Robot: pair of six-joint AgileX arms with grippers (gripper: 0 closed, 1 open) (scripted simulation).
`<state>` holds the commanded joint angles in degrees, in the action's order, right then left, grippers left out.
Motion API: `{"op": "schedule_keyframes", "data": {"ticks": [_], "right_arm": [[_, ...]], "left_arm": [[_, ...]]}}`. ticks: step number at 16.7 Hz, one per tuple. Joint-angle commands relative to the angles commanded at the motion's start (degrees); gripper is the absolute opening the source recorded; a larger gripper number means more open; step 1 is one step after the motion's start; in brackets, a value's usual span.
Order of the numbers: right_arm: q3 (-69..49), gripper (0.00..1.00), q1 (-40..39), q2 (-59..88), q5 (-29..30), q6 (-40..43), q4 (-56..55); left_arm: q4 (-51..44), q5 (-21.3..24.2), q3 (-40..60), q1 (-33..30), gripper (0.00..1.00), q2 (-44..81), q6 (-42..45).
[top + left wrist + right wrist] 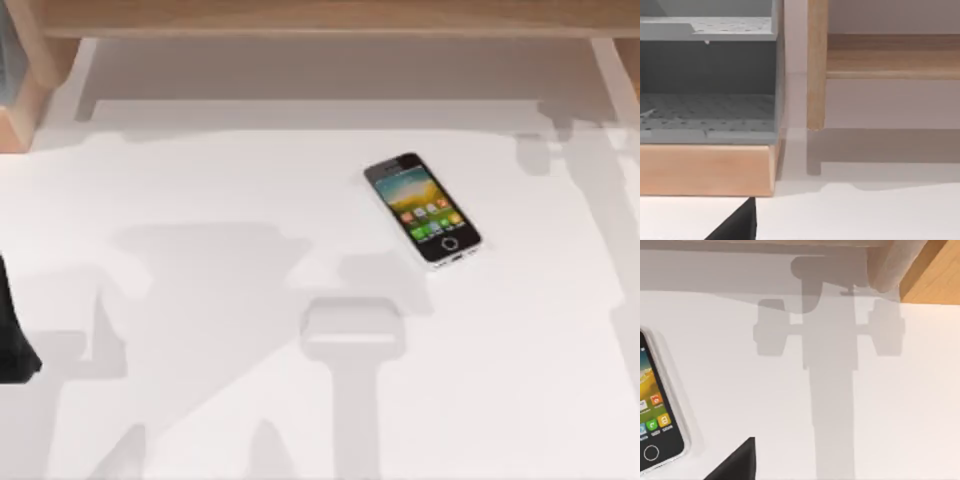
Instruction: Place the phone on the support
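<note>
The phone (421,208) lies flat and face up on the white table, right of centre, with its screen lit and its home button toward the front right. In the right wrist view the phone (652,410) is partly cut off by the picture's edge. A pale grey rounded block (353,328), possibly the support, sits in front of the phone and a little to its left; I cannot tell it from a shadow for certain. A dark part of my left arm (14,325) is parked at the table's left edge, far from the phone.
A wooden frame (330,18) runs along the back of the table. A wooden-based grey shelf unit (707,95) stands at the back left. Arm shadows fall across the white tabletop (200,200).
</note>
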<state>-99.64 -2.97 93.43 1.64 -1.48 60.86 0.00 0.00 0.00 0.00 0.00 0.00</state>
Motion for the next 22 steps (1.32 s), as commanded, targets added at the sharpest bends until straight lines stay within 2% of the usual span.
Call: {"op": "schedule_keyframes", "data": {"ticks": [6,12,17,22], "right_arm": [[-31.4,1.0,-7.3,32.8,0.1,0.5,19.1],[-54.6,1.0,-15.9,56.3,-0.8,0.9,30.1],[-65.2,1.0,-20.9,65.7,-1.5,1.2,33.6],[-66.7,1.0,-21.8,67.0,-1.7,1.3,33.9]], "left_arm": [[0.0,0.0,0.0,0.0,1.0,0.0,0.0],[0.0,0.0,0.0,0.0,1.0,0.0,0.0],[0.0,0.0,0.0,0.0,1.0,0.0,0.0],[0.0,0.0,0.0,0.0,1.0,0.0,0.0]]}}
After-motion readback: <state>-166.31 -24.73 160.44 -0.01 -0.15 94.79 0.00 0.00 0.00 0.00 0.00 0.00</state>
